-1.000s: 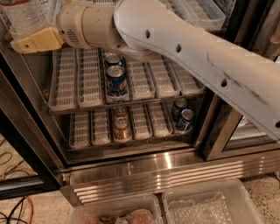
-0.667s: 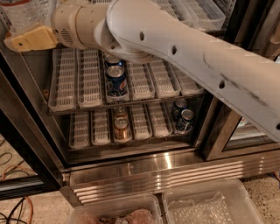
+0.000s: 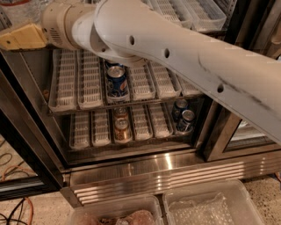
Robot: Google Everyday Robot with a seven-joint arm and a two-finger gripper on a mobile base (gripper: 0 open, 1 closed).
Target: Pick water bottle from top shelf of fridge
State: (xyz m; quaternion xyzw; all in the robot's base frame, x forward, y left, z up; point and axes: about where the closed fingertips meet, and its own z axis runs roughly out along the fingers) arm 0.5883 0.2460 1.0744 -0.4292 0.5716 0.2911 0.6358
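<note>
My gripper, tan-coloured, is at the far top left of the camera view, at the left end of the top shelf of the fridge. Just above it, a bit of clear plastic at the frame's top edge looks like the lower part of the water bottle; the rest of it is out of view. My white arm crosses the view from the right and hides most of the top shelf's white lane trays.
A rack below holds blue cans. The lowest rack holds an orange can and dark cans. Two clear plastic bins stand on the floor in front. Cables lie at the lower left. A black door frame stands at the left.
My gripper and arm have moved further left and slightly up, toward the left end of the top shelf. The cans have not moved.
</note>
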